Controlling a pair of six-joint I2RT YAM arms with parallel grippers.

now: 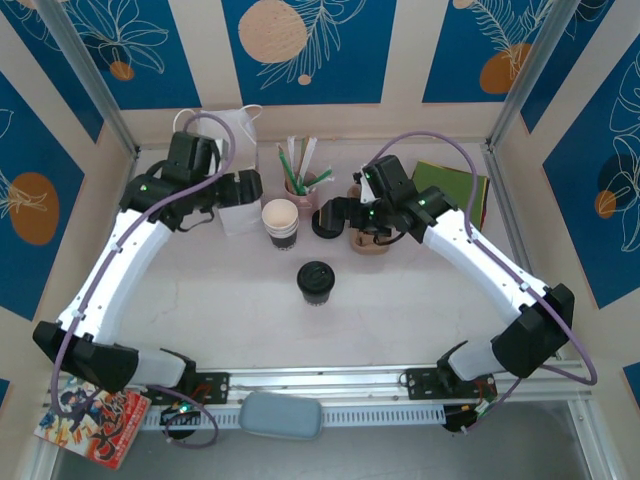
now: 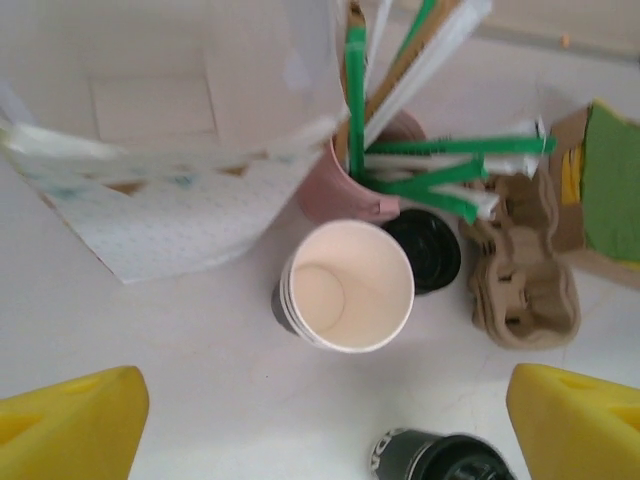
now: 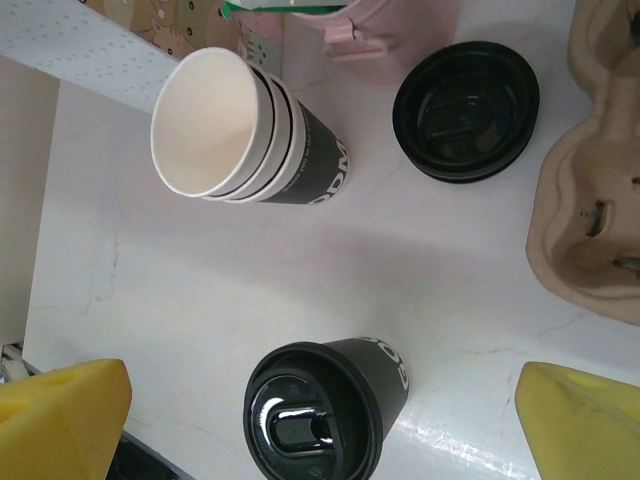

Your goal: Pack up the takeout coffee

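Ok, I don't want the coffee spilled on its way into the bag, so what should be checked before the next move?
1. Lid on the takeout coffee: ok, seated, cup upright.
2. Right gripper open and empty: ok, the cup sits in line with its gap, untouched.
3. Left gripper open and empty: ok.
4. White paper bag upright: ok, standing at the back left.
5. Bag mouth open wide enough: cannot tell, blurred in the left wrist view.
6. Room around the coffee: ok, it stands apart from the stacked open cups and the loose lid.
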